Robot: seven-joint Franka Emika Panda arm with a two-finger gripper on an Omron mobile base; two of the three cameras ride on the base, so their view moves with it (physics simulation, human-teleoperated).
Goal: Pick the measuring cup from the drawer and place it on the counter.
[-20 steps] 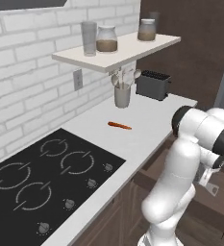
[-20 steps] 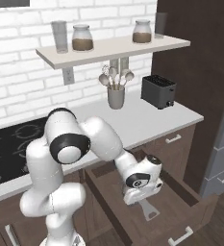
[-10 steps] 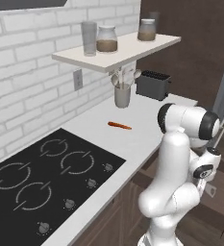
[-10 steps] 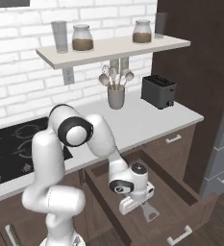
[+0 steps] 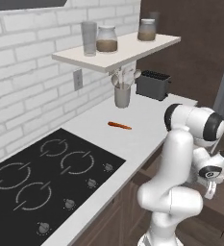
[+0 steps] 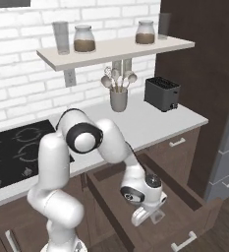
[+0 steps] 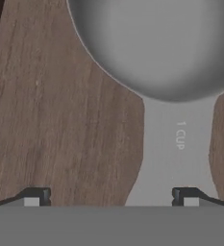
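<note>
Measuring cup [image 7: 161, 48] cut off by top edge of hand view; only lower bowl and flat handle marked "1 CUP" visible. In right base view cup mostly hidden behind end effector [image 6: 148, 215]. Cup lies on wooden floor of open drawer [image 6: 194, 209], directly ahead of end effector [image 7: 110, 196]; handle runs partly under right one of wide-open fingertips [image 7: 36, 196], nothing gripped. Tabletop [image 6: 150, 123] above carries toaster [image 6: 161, 93], spoon holder [image 6: 118, 100]; orange stick [image 5: 119, 126] near cooktop [image 5: 46, 178].
</note>
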